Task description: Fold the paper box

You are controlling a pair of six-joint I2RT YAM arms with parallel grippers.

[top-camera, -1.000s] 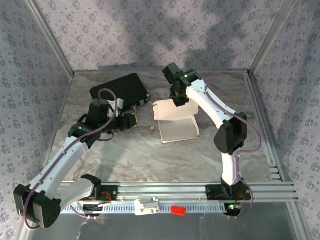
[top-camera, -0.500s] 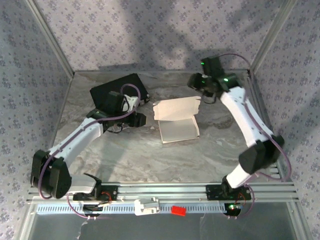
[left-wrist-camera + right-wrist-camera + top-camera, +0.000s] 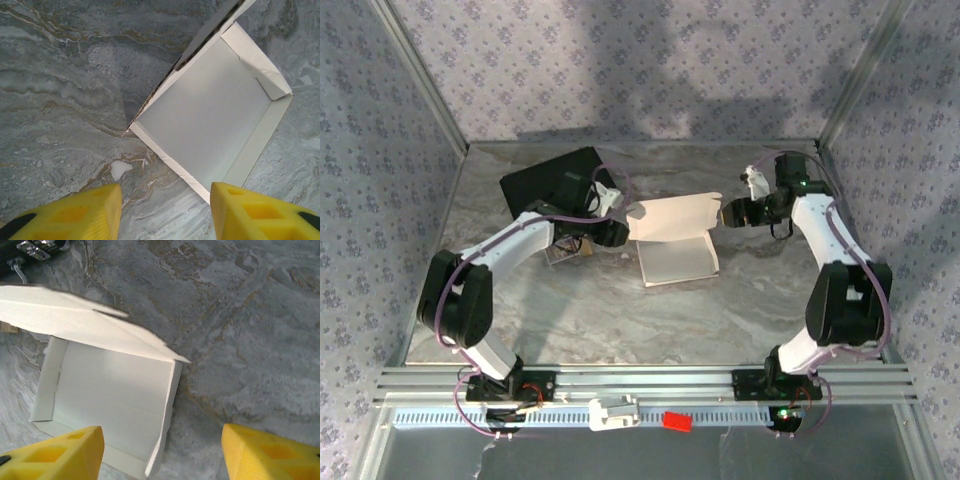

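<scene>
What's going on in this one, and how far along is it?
Two arms are working on the paper box in the middle of the table. Its tray is formed, and the lid flap stands raised along the far edge. The left pincer is near the flap's left end and the right pincer near its right end. Both are open and hold nothing.

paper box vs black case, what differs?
The paper box is white, the black case black. The paper box sits open, lid flap raised; the black case lies flat. The paper box is mid-table; the black case sits far left. Both are rectangular.
</scene>
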